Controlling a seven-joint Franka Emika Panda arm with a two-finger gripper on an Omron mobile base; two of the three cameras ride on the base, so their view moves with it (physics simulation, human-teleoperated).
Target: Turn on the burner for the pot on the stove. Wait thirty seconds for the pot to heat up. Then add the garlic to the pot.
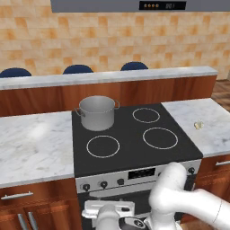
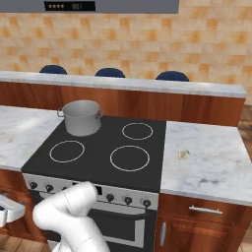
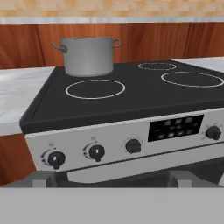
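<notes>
The grey pot stands on the rear left zone of the black glass stove, and it hides its burner. The three other rings are plain white with no red glow. The small pale garlic lies on the marble counter right of the stove. My gripper hangs low in front of the silver control strip, open and empty, a short way from the black knobs and facing them.
Marble counters flank the stove. A raised bar ledge with blue stools behind it runs along the back. A range hood hangs overhead. The oven door and cabinet drawers sit below.
</notes>
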